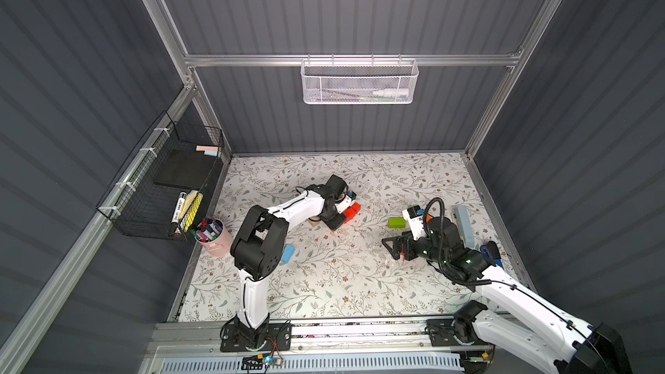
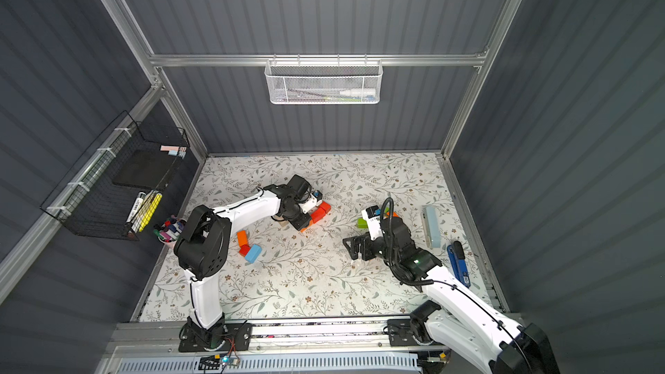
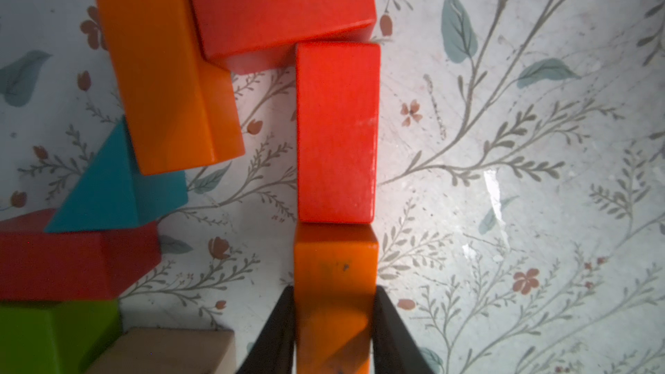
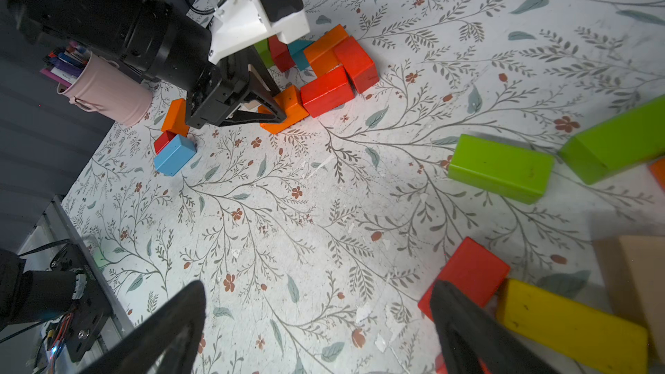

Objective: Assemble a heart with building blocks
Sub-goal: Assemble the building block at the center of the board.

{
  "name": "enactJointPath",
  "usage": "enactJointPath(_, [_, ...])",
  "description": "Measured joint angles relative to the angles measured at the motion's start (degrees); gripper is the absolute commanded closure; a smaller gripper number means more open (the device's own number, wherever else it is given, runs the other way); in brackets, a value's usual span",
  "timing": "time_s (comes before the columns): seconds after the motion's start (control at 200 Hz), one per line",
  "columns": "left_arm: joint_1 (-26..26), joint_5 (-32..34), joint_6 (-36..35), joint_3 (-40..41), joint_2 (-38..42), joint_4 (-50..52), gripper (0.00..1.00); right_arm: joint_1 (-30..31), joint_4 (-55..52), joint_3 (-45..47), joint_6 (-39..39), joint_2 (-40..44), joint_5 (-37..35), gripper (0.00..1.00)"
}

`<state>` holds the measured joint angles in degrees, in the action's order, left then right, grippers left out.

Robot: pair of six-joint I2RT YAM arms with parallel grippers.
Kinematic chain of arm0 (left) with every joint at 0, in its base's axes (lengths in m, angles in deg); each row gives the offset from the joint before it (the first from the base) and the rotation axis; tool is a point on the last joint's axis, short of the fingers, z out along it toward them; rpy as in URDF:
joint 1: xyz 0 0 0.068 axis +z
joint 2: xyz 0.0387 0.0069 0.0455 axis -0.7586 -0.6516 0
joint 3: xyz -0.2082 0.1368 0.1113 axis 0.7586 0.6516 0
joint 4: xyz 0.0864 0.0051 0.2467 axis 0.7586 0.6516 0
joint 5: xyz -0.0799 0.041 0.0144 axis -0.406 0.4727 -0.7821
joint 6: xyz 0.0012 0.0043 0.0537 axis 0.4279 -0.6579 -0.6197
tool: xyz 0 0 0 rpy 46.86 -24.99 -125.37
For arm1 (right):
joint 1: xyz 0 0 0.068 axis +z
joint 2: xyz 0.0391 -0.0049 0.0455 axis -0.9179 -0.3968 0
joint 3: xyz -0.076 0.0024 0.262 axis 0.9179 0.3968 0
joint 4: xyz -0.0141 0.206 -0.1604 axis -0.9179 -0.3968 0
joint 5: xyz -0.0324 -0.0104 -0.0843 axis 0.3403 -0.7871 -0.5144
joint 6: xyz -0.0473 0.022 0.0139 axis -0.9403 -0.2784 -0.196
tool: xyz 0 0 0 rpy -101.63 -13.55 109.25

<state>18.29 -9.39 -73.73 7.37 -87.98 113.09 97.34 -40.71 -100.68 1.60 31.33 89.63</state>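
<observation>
The left hand (image 3: pixel 334 291) is clamping an orange brick (image 3: pixel 335 257) end-on against a red brick (image 3: pixel 337 131) — the right hand (image 4: pixel 320 287) is hovering, jaws wide apart.

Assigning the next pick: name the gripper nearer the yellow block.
Right. The right gripper hangs open beside the yellow block; the left gripper, across the table, grips an orange block.

Both top views look steeply down from high above the near edge of the surface (image 1: pixel 342 282), far off, and take in all of it. The left wrist view looks straight down, very near, at the orange block (image 3: pixel 334 257) in the left tool (image 3: pixel 334 293). The right wrist view looks low and slanting across the surface from the opposite side, and shares that block and tool.
</observation>
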Motion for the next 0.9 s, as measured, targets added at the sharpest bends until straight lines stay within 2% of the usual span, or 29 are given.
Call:
enactJointPath(0.6, [-0.63,-1.16,0.61,-0.74,-0.72,1.31,0.67,0.00,-0.39,0.00,0.09,-0.22,-0.63,0.02])
enactJointPath(0.9, [-0.63,-1.46,2.19,-1.31,-0.92,1.68,0.64,0.00,0.15,-1.55,1.99,-4.48,-0.76,0.03])
